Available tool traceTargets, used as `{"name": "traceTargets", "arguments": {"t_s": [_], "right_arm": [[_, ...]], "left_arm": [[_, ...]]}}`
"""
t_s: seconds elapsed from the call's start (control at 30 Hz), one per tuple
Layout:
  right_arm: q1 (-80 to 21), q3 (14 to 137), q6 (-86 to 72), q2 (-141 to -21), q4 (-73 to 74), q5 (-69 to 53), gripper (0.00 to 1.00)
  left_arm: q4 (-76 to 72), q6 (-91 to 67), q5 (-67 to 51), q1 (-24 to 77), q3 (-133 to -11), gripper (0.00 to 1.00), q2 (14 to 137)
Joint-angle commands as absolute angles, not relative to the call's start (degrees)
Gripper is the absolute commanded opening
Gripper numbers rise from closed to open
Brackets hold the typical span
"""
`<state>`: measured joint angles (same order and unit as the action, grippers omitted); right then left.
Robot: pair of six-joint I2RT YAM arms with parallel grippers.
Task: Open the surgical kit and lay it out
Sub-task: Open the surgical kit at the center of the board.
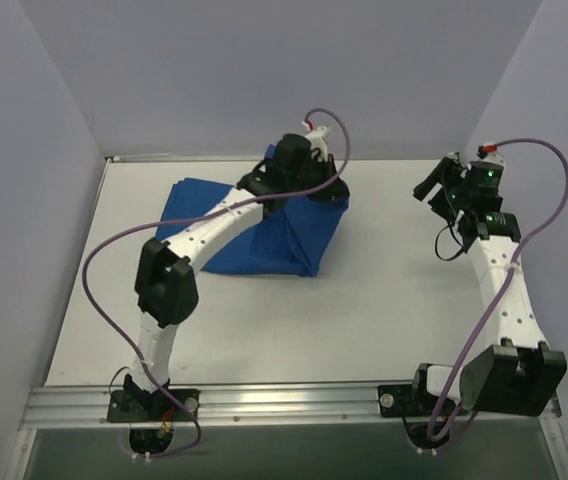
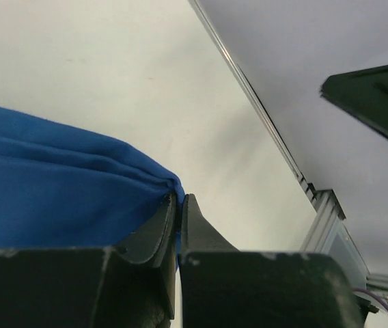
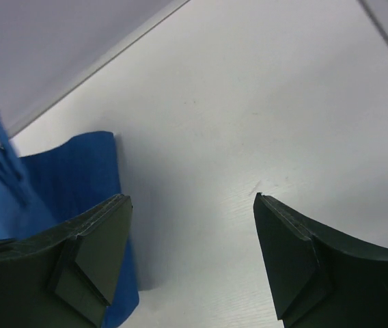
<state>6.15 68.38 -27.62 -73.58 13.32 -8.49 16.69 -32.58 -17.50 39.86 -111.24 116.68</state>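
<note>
The surgical kit is a royal-blue cloth wrap [image 1: 264, 235] lying folded on the white table, left of centre at the back. My left gripper [image 1: 326, 182] is at its far right corner, shut on a pinched fold of the blue cloth [image 2: 78, 198] and lifting it. In the left wrist view the jaws stand closed with cloth between them [image 2: 178, 205]. My right gripper [image 1: 434, 190] is open and empty, held above the table to the right of the wrap; the wrap's edge [image 3: 78, 178] shows at its left. The steel tray and instruments are hidden.
The table's back edge meets the grey wall [image 1: 214, 157]. An aluminium rail [image 1: 294, 400] runs along the near edge by the arm bases. Bare white table [image 1: 384, 300] lies between the wrap and the right arm.
</note>
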Motion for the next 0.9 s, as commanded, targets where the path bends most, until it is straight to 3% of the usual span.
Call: {"name": "traceTargets", "arguments": {"t_s": [0.0, 0.17, 0.3, 0.43, 0.5, 0.53, 0.63, 0.73, 0.87], "right_arm": [[9.05, 69.52, -29.0, -67.26, 16.61, -7.03, 0.73], [10.46, 68.12, -28.3, -63.9, 18.19, -6.42, 0.73], [11.16, 66.63, -27.6, -63.37, 18.02, -6.41, 0.74], [11.6, 66.27, -26.98, -63.98, 17.84, -6.85, 0.74], [11.86, 66.27, -26.98, -64.51, 17.32, -7.03, 0.74], [11.95, 66.36, -26.81, -64.86, 16.97, -7.55, 0.75], [12.13, 66.71, -26.46, -67.41, 17.14, -9.05, 0.75], [12.04, 66.18, -26.28, -69.43, 16.09, -9.75, 0.75], [10.99, 66.09, -27.07, -74.34, 13.46, -14.58, 0.75]], "left_arm": [[22.48, -31.82, -23.64, 44.46, -122.67, 0.02, 126.98], [25.31, -30.94, -29.09, 47.37, -134.29, 0.04, 138.42], [16.73, -32.07, -31.55, 48.16, -129.57, 0.09, 136.76], [14.59, -34.01, -34.01, 49.3, -132.27, 0.13, 139.12], [16.33, -35.41, -34.8, 49.74, -134.81, 0.26, 140.71], [16.43, -35.68, -34.72, 49.83, -135.26, 0.38, 140.89], [15.2, -34.11, -31.4, 49.31, -129.84, 0.5, 135.82], [11.0, -32.61, -29.09, 46.77, -122.34, 0.95, 126.67], [7.22, -35.23, -27.7, 40.44, -105.54, 0.94, 114.11]]}}
